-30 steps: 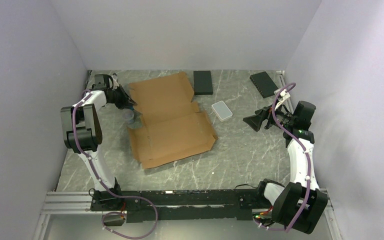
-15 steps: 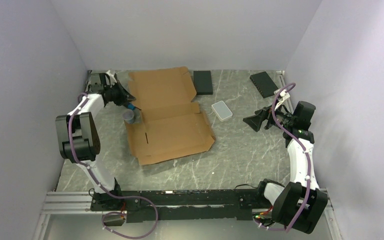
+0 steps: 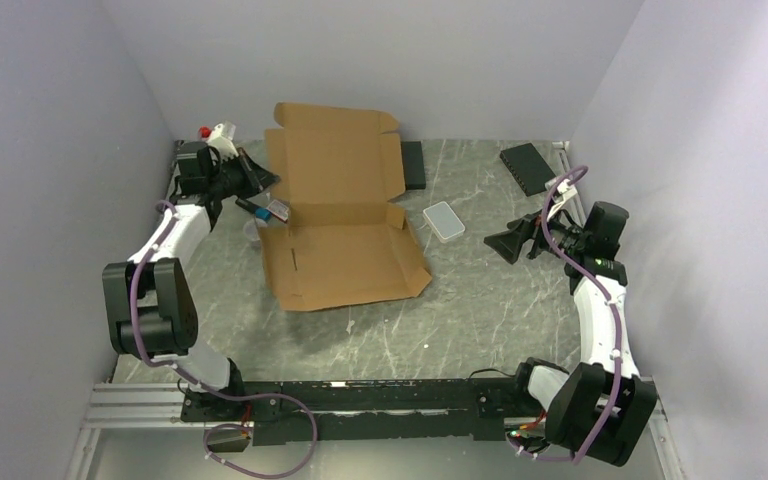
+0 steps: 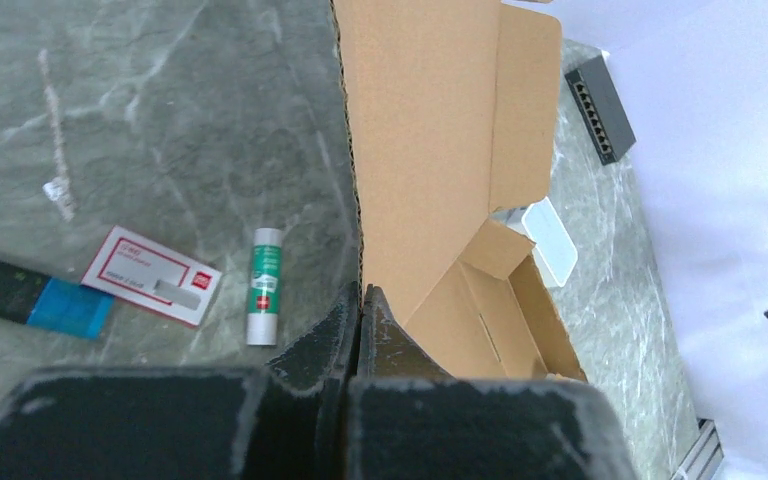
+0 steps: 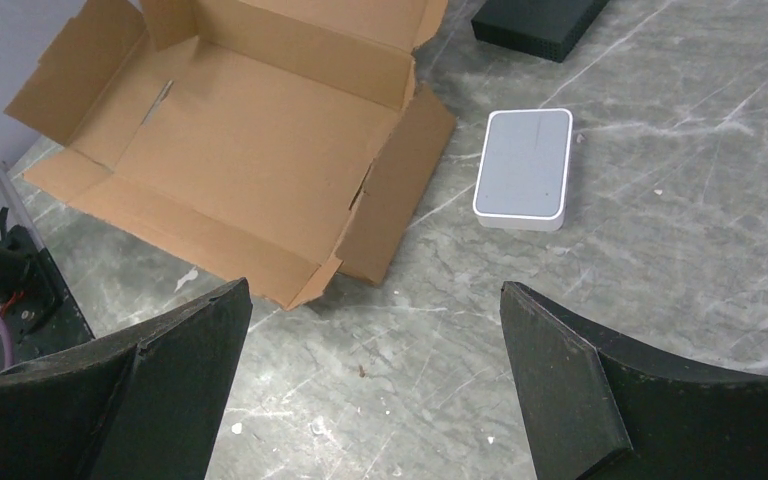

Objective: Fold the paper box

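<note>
The paper box [image 3: 345,255] lies just beside the white case [image 3: 446,220], with 1 panel standing upright, its edge farthest from the case pinched in the clenched left gripper [image 4: 360,300]. The right gripper [image 3: 500,243], on the case's opposite side, gapes empty. The side walls, front flap and closing look undone.

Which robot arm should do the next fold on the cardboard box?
Probably left. The left arm has its jaws pinched shut on the edge of the paper box's upright panel. The right arm hangs apart from it, jaws open, beyond the white case.
</note>
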`<act>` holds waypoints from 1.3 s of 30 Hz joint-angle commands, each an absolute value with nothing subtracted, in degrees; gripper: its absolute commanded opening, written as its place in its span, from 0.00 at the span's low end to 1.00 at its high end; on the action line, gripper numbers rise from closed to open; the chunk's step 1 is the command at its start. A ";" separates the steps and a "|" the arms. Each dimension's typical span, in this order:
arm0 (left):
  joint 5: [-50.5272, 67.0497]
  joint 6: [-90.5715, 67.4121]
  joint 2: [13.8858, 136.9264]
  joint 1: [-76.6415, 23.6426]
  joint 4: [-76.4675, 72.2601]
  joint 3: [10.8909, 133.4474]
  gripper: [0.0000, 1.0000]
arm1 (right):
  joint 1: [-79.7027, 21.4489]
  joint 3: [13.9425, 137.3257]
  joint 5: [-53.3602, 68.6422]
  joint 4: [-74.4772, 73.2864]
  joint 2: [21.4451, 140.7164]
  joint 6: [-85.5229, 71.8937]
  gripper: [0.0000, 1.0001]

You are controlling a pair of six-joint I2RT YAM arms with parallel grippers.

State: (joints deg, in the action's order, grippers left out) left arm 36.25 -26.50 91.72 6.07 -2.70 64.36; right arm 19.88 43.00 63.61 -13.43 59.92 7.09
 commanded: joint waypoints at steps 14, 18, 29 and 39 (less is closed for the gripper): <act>42.09 -14.82 77.74 -3.60 -8.52 59.47 0.00 | 6.94 42.36 61.38 -6.10 66.26 9.01 1.00; 43.30 -11.73 74.74 -4.13 -9.69 57.80 0.00 | 6.94 44.10 63.18 -9.33 66.27 14.19 1.00; 50.28 -6.60 69.14 -5.65 -14.00 54.90 0.00 | 5.72 72.79 64.23 -39.08 75.19 40.46 1.00; 54.46 -5.77 66.89 -7.94 -15.81 54.15 0.00 | -3.55 101.76 53.64 -52.08 84.97 47.62 1.00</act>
